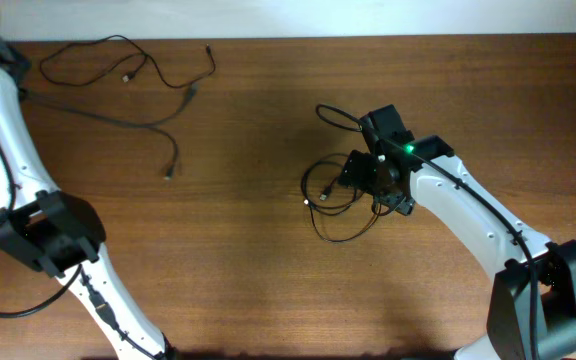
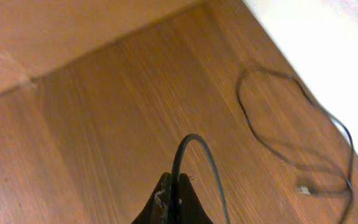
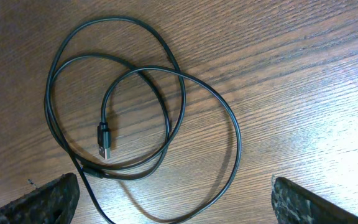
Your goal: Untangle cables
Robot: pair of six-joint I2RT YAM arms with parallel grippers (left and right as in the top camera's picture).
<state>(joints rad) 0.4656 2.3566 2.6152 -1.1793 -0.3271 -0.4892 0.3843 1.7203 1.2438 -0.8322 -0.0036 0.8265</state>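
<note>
Three thin black cables show. One lies as a loose coil [image 1: 340,240] at centre right. In the right wrist view this coil [image 3: 238,146] and its USB plug [image 3: 104,143] rest on the wood just ahead of my right gripper [image 3: 173,202]. That gripper is wide open above the coil [image 1: 373,182] and holds nothing. Two more cables [image 1: 118,42] are spread out at the far left. My left gripper [image 2: 174,182] is shut on one of those cables [image 2: 191,137], which arches up out of the fingertips. Another strand with a small plug [image 2: 304,190] lies to its right.
The wooden table [image 1: 248,270] ends at a white wall along the far edge [image 2: 316,56]. The left arm's base and links [image 1: 43,235] stand at the left, and the right arm's base [image 1: 543,300] stands at the lower right. A thicker arm cable runs along the right arm.
</note>
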